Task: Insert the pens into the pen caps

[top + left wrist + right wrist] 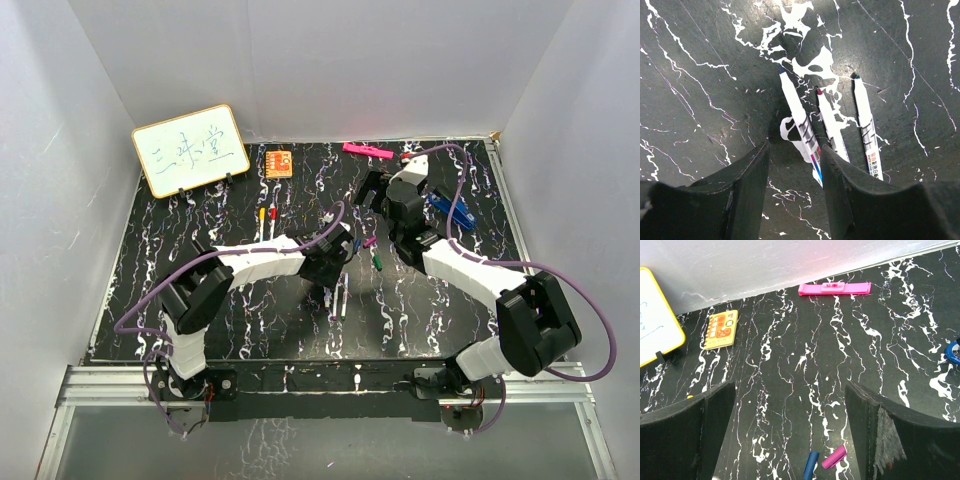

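Item: my left gripper point(795, 150). Jaws apart and empty, straddling the thin white blue-tipped pen point(797, 117), which lies on the black white-veined table point(700, 100).
Item: white red-tipped pen point(829, 120), just beside it, near end hidden behind one finger. White green-tipped pen point(863, 120) lies beyond.
Item: my right gripper point(790, 390). Jaws wide and empty, above the short blue plastic cap point(811, 463) and the short purple plastic cap point(834, 456), which lie close together.
Handling, as I judge it: descend straight, pinch the blue-tipped pen mid-barrel, and avoid dragging the red one along.
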